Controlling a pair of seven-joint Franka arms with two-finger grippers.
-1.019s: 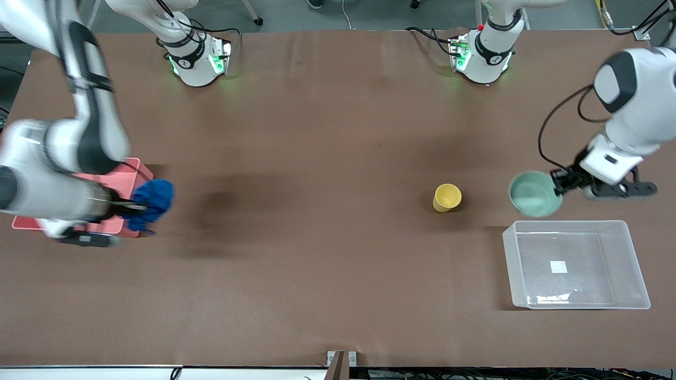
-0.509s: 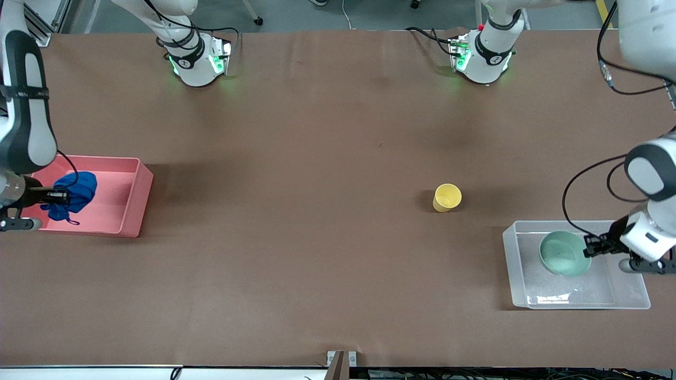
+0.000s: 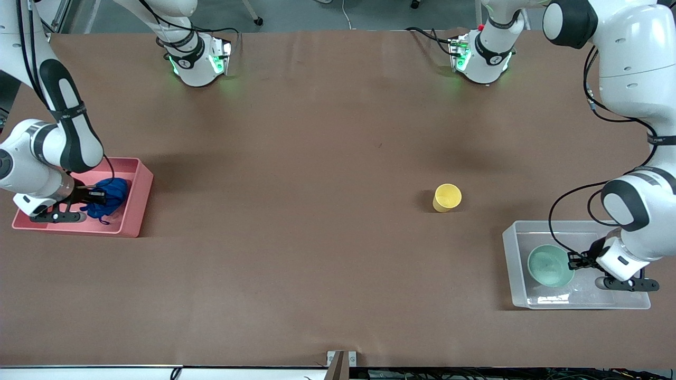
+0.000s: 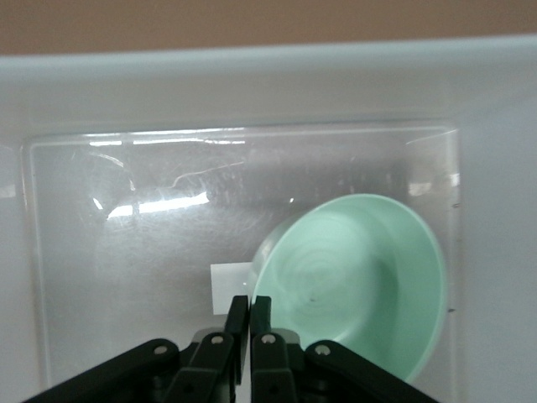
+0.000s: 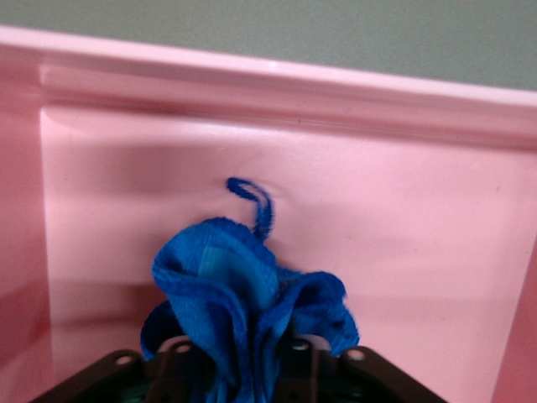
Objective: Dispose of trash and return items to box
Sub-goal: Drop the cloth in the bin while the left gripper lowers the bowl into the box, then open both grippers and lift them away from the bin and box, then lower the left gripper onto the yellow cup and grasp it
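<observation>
My left gripper is shut on the rim of the pale mint-green bowl and holds it tilted, low inside the clear tub. The left wrist view shows its closed fingers on the bowl's edge, over the tub's white sticker. My right gripper is opening around the blue cloth wad, low inside the pink bin. In the right wrist view the cloth bulges out of the jaws over the bin's floor. The yellow cup stands alone on the table.
The brown table is bare between the bin and the cup. The tub stands near the left arm's end of the table, the pink bin at the right arm's end. Both arm bases stand along the table's edge farthest from the front camera.
My left gripper carried the bowl from above the table down into the tub. My right gripper brought the cloth over the pink bin and lowered it inside.
</observation>
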